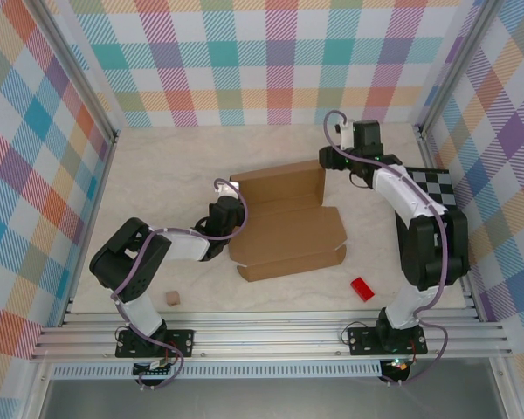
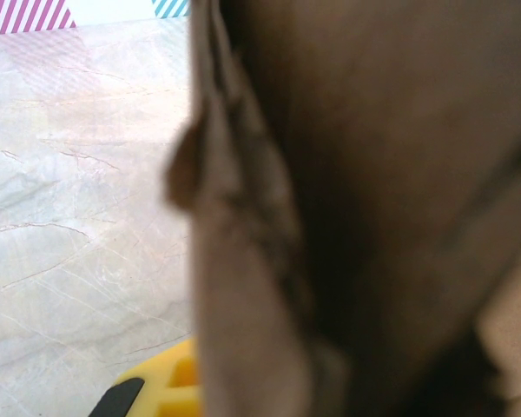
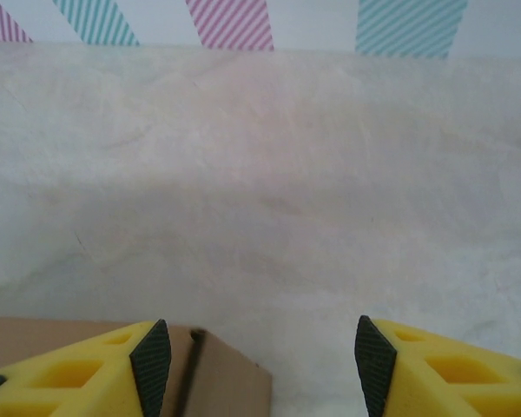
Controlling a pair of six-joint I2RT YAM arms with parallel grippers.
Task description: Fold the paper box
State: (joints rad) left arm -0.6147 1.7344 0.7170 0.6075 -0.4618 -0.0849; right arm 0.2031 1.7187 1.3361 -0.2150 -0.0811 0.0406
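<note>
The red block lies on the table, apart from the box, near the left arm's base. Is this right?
Not quite: the red block lies near the right arm's base, not the left one. The top view shows this. The rest is right: it lies on the table, apart from the box.

1 paper box (image 1: 284,229), brown corrugated cardboard, centre of frame.
1 small tan cube (image 1: 171,298), lower left.
1 small red block (image 1: 362,289), lower right.
1 black-and-white checkerboard panel (image 1: 435,187), right side.
2 robot arms: left arm (image 1: 157,249), right arm (image 1: 410,205).
</note>
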